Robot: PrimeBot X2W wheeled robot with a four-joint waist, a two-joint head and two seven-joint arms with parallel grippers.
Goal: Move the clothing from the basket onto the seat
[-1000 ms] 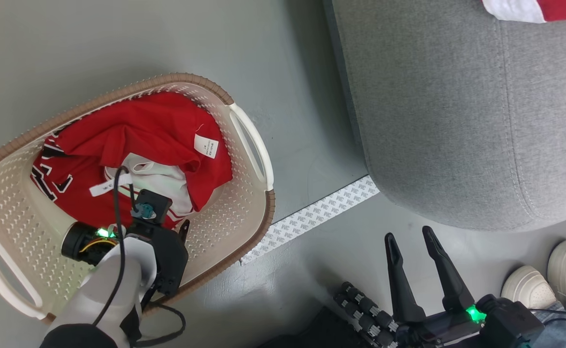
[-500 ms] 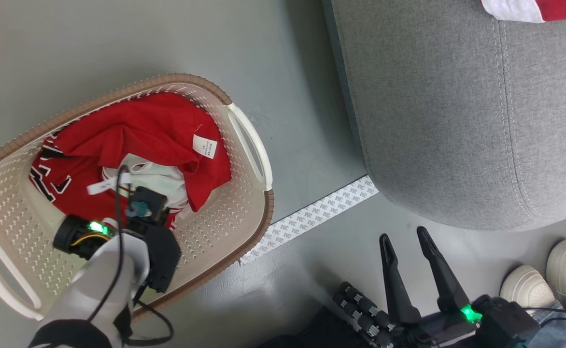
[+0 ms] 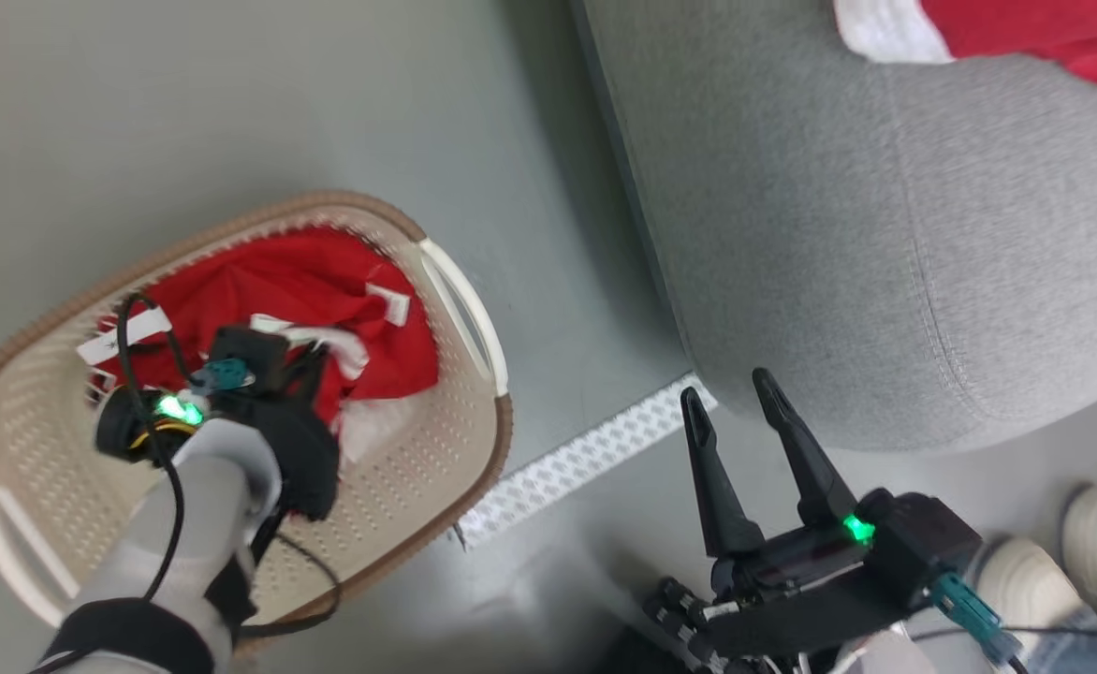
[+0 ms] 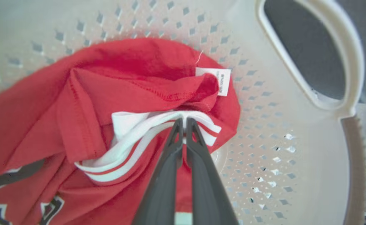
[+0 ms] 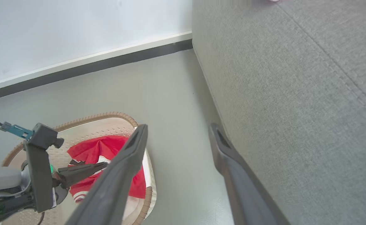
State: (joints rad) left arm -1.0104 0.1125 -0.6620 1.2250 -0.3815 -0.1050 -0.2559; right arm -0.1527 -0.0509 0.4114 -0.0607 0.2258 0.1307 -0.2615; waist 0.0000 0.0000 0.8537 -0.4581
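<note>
Clothing [image 4: 123,78] lies bunched in the basket [image 3: 399,496] on the floor [image 3: 230,94], beside the seat [image 3: 839,234]. Left claw [image 4: 184,120] is pinched shut on its white striped band. Right claw [image 3: 728,386] hangs open near the seat's rounded corner. Another red garment [image 3: 1026,28] lies at the seat's far edge.

The clothing [image 4: 139,81] is soft red cloth with white cloth bands. The basket [image 4: 264,162] is smooth cream plastic, and its brown rim [image 4: 354,168] looks rough. The seat [image 3: 839,234] is grey woven cloth, matt and a bit rough. The floor [image 3: 230,94] is smooth with a dull shine. The fingers [image 4: 167,181] of the left gripper [image 4: 184,120] are dark, smooth and matt
</note>
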